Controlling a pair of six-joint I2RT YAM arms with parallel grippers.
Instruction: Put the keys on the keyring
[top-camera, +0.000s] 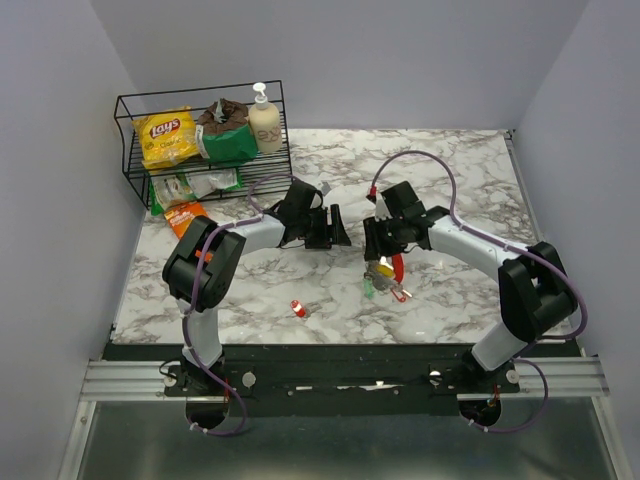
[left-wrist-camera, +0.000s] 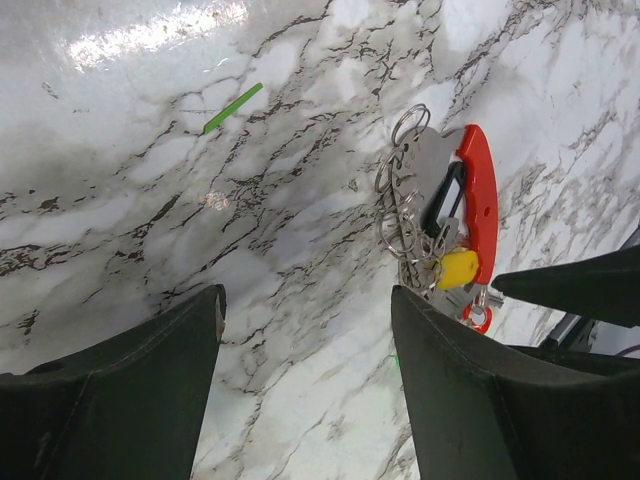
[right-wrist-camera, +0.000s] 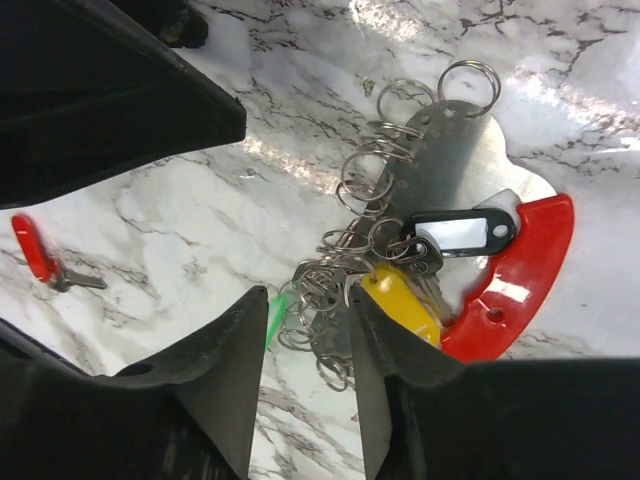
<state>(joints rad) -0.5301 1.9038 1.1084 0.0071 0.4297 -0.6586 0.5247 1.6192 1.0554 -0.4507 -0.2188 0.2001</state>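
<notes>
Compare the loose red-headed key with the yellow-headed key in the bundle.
The small red-headed silvery key lies alone on the marble table, blade in full view. The yellow-headed key sits tangled in metal rings beside the red curved keyring, blade mostly hidden. Both are tiny with plastic heads.

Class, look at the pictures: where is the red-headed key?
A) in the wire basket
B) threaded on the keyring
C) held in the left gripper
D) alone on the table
D: the red key lies by itself on the table, well apart from the keyring.
</notes>
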